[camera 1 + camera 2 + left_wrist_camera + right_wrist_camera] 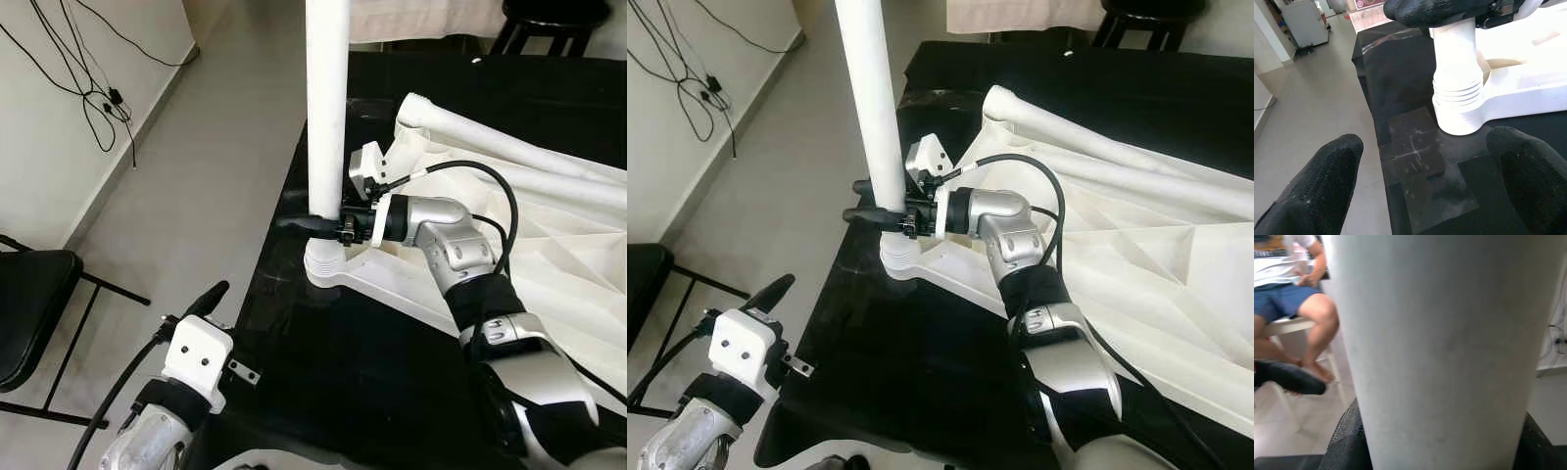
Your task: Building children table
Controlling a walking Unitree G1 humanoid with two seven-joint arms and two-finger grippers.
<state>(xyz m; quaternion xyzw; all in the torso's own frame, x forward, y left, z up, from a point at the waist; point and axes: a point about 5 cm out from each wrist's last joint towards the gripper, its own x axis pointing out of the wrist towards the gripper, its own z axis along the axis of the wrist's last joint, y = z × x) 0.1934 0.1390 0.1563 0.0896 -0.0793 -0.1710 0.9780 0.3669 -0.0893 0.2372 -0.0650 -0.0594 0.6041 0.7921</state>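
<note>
White tabletop (549,255) lies upside down on a black work surface (323,382), its ribbed underside facing up. At the corner nearest the surface's left edge, a white table leg (327,108) stands upright in a ribbed corner socket (325,262). Right gripper (315,223) reaches in from the right, level with the leg's lower end just above the socket; its two black fingers (862,214) sit one on each side of the leg, clamped on it. In the right wrist view the leg (1440,347) stands close in front of the camera, with black pads at either side of it low down. Two more white legs (509,147) lie loose across the tabletop farther back. Left gripper (208,297) hovers low at the near-left edge of the work surface, apart from the socket, holding nothing; its fingers (1317,181) are spread wide in the left wrist view, with the socket seen between them. Grey tile floor (196,196) to the left, a black chair (39,313) near the wall, cables (88,88) hanging on the wall. A seated person (1298,298) shows behind the leg in the right wrist view.
</note>
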